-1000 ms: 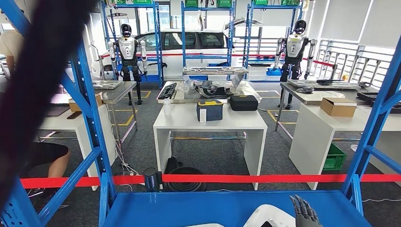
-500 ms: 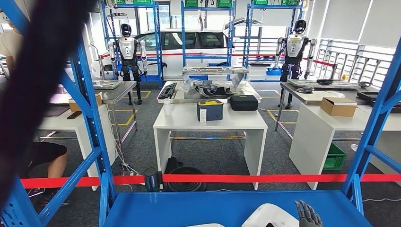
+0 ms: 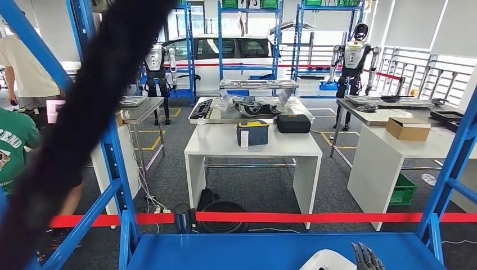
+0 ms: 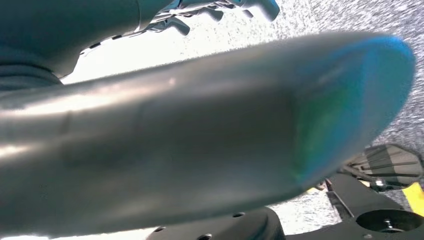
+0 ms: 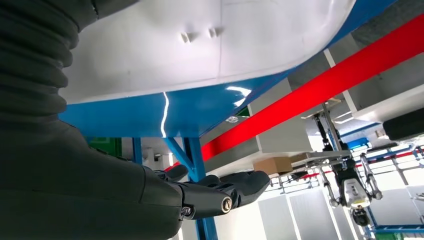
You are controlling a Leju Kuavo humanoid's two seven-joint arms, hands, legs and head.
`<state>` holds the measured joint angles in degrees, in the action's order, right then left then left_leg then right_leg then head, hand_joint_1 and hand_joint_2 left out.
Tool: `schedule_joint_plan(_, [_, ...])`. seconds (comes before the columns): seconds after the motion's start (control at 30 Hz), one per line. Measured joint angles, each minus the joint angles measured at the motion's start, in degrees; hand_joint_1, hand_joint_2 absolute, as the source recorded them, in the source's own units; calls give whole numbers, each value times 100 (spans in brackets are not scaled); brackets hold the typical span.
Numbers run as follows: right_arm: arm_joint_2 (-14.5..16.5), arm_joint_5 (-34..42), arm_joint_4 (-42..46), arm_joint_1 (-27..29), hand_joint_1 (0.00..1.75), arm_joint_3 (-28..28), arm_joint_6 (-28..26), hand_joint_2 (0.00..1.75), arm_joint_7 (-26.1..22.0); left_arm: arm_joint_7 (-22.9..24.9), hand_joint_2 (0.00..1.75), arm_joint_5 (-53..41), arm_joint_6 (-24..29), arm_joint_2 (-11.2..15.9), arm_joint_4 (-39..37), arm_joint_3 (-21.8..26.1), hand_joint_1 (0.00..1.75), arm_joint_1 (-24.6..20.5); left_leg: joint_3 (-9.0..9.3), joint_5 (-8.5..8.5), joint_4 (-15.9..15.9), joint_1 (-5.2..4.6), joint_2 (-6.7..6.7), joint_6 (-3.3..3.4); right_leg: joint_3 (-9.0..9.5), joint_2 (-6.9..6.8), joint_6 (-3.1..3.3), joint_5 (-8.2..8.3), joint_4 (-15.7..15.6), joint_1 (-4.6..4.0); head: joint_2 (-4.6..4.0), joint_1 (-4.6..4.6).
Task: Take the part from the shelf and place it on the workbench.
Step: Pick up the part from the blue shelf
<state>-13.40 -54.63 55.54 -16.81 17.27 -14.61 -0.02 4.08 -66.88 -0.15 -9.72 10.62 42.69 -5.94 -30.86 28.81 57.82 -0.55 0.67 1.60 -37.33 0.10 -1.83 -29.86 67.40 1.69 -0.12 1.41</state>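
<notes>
1. My right hand lay open, fingers straight, beside the white part on the blue shelf.
2. My left hand: couldn't tell its state.
3. Red tape ran beyond.

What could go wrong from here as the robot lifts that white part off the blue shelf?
1. The right hand lies beside the white part with fingers stretched out, not wrapped around it, so the part could slip.
2. The blue shelf has slanted braces close by; the wide part could catch on them.
3. A dark blurred shape crosses the head view, hiding the left side.
</notes>
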Motion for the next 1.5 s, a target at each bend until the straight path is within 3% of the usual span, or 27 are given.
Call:
schedule_joint_plan(0.03, [1, -2, -7, 0, 0, -13, 5, 175, -1, -2, 0, -5, 0, 1, 0, 0, 0, -4, 44, 55, 17, 1, -2, -36, 92, -7, 4, 136, -333, -9, -1, -2])
schedule_joint_plan(0.1, [2, -4, -20, 0, 0, -36, 28, 175, 1, -2, 0, -23, -1, 4, 1, 0, 0, -10, 97, 168, 27, 0, -11, -121, 224, -37, 54, 135, -698, -42, -2, 2])
schedule_joint_plan(0.23, [0, -10, -25, -25, 0, -65, 69, 175, -2, 3, 0, -37, -2, 3, 4, 0, 0, -31, 149, 217, 325, 22, -40, -275, 482, -14, 268, -29, -759, -45, -1, -8])
schedule_joint_plan(0.3, [-1, -15, -24, -40, 0, -74, 74, 175, -4, 2, 0, -38, -2, 1, 6, -1, 0, -45, -242, 214, 938, 39, -47, -326, 692, -7, 334, -154, -785, -42, -1, -9])
schedule_joint_plan(0.37, [3, -18, -25, -40, 0, -74, 78, 175, -2, 3, 0, -38, -2, -3, 2, -2, 0, -37, -857, 388, 1610, 45, -46, -352, 909, 5, 349, -304, -823, -42, -1, -11])
schedule_joint_plan(0.43, [5, -19, -26, -30, 0, -74, 79, 175, -1, 8, 0, -38, -2, -5, -1, -2, 0, -12, -1306, 606, 1763, 38, -44, -329, 1176, 32, 348, -465, -890, -43, -1, -10])
schedule_joint_plan(0.47, [6, -21, -27, -28, 0, -74, 79, 175, -1, 11, 0, -38, -2, -4, -1, -1, 0, -1, -1414, 596, 1590, 21, -43, -292, 1334, 45, 348, -543, -934, -44, -1, -9])
schedule_joint_plan(0.5, [9, -26, -27, -26, 0, -74, 79, 175, -2, 13, 0, -37, -2, -1, 0, -1, 0, 5, -1459, 407, 1293, -8, -40, -238, 1499, 56, 347, -624, -984, -45, -2, -8])
schedule_joint_plan(0.57, [36, -40, -47, 6, 0, -74, 79, 175, -2, 10, 0, -20, -2, 25, -4, 1, 0, 34, -1483, -549, 510, -110, -10, -94, 1778, 89, 325, -796, -1069, -47, -16, 35])
schedule_joint_plan(0.6, [56, -46, -65, 30, 0, -74, 83, 175, 3, 3, 0, -6, -3, 34, -8, 1, 0, 50, -1472, -998, 257, -150, 16, -37, 1874, 115, 291, -894, -1104, -55, -31, 110])
schedule_joint_plan(0.63, [79, -50, -83, 62, 0, -74, 84, 175, 5, -2, 0, 8, -4, 46, -12, 2, 0, 67, -1465, -1293, 120, -185, 36, -6, 1956, 136, 252, -979, -1148, -64, -47, 256])
schedule_joint_plan(0.7, [102, -51, -96, 71, 0, -79, 84, 175, 12, -13, 0, 23, -6, 46, -13, 4, 0, 61, -1395, -1291, 114, -180, 57, 7, 2122, 145, 186, -1096, -1296, -78, -65, 552])
schedule_joint_plan(0.73, [98, -48, -91, 53, 0, -89, 80, 175, 12, -19, 0, 26, -5, 46, -9, 6, 0, 44, -1351, -1237, 73, -165, 61, 8, 2182, 122, 168, -1129, -1331, -80, -59, 637])
schedule_joint_plan(0.77, [89, -36, -87, 14, 0, -107, 87, 175, 15, -29, 0, 27, -4, 40, -5, 7, 0, 16, -1297, -1191, 18, -141, 69, 25, 2148, 94, 151, -1193, -1244, -84, -52, 645])
schedule_joint_plan(0.8, [79, -8, -85, -20, 0, -133, 105, 175, 21, -38, 0, 27, -4, 33, -1, 8, 0, -17, -1247, -1156, -40, -118, 78, 41, 1988, 67, 131, -1305, -981, -89, -40, 624])
schedule_joint_plan(0.87, [75, 65, -85, -20, 0, -172, 175, 175, 21, -57, 0, 28, -4, 18, 0, 9, 0, -67, -1208, -1100, -69, -110, 105, 68, 1341, 41, 99, -1536, -141, -91, -27, 600])
schedule_joint_plan(0.9, [75, 120, -85, 16, 0, -182, 226, 175, 12, -63, 0, 28, -5, 11, 0, 9, 0, -82, -1201, -1075, -70, -107, 121, 66, 996, 40, 89, -1554, 208, -87, -20, 594])
schedule_joint_plan(0.93, [75, 178, -85, 62, 0, -185, 285, 175, -7, -72, 0, 28, -7, 6, 0, 9, 0, -90, -1195, -1050, -65, -105, 135, 57, 734, 39, 83, -1437, 351, -79, -17, 588])
schedule_joint_plan(1.0, [75, 305, -85, 125, 0, -198, 384, 175, -54, -83, 0, 28, -14, 3, -1, 9, 0, -89, -1184, -1013, -40, -103, 156, 24, 504, 38, 64, -887, 9, -55, -13, 580])
schedule_joint_plan(1.07, [76, 389, -87, 158, 0, -217, 426, 175, -103, -93, 0, 28, -27, 6, -1, 9, 0, -78, -1186, -995, 1, -112, 178, -28, 492, 28, 78, -397, -527, -38, -12, 569])
schedule_joint_plan(1.1, [78, 415, -89, 174, 0, -223, 436, 175, -122, -96, 0, 28, -34, 9, -1, 9, 0, -73, -1186, -992, 16, -119, 191, -56, 502, 26, 112, -282, -677, -41, -11, 554])
schedule_joint_plan(1.23, [92, 444, -79, 170, 0, -227, 456, 175, -138, -99, 0, 28, -42, 18, 0, 12, 0, -40, -1146, -935, 52, -118, 185, -166, 603, 24, 290, -236, -736, -56, -10, 489])
schedule_joint_plan(1.3, [95, 446, -72, 158, 0, -229, 461, 175, -138, -99, 0, 28, -42, 21, 1, 13, 0, -40, -1267, -698, 435, -92, 98, -240, 688, 16, 347, -211, -753, -38, -10, 462])
schedule_joint_plan(1.37, [95, 449, -67, 161, 0, -229, 468, 175, -138, -99, 0, 28, -42, 18, -2, 13, 0, -40, -1549, -309, 1193, -44, 10, -310, 729, 13, 365, -212, -754, -40, -10, 443])
schedule_joint_plan(1.43, [95, 452, -65, 167, 0, -229, 476, 175, -138, -99, 0, 28, -42, 13, -5, 13, 0, -36, -1736, -127, 1696, 4, -27, -347, 755, 12, 361, -226, -753, -40, -10, 432])
schedule_joint_plan(1.47, [95, 455, -63, 169, 0, -230, 478, 175, -137, -99, 0, 28, -42, 11, -6, 13, 0, -35, -1675, -181, 1640, 22, -34, -351, 771, 13, 352, -238, -753, -38, -10, 426])
schedule_joint_plan(1.5, [95, 457, -60, 170, 0, -231, 479, 175, -137, -99, 0, 28, -42, 10, -6, 13, 0, -36, -1502, -314, 1366, 33, -37, -345, 793, 15, 337, -256, -753, -35, -10, 419])
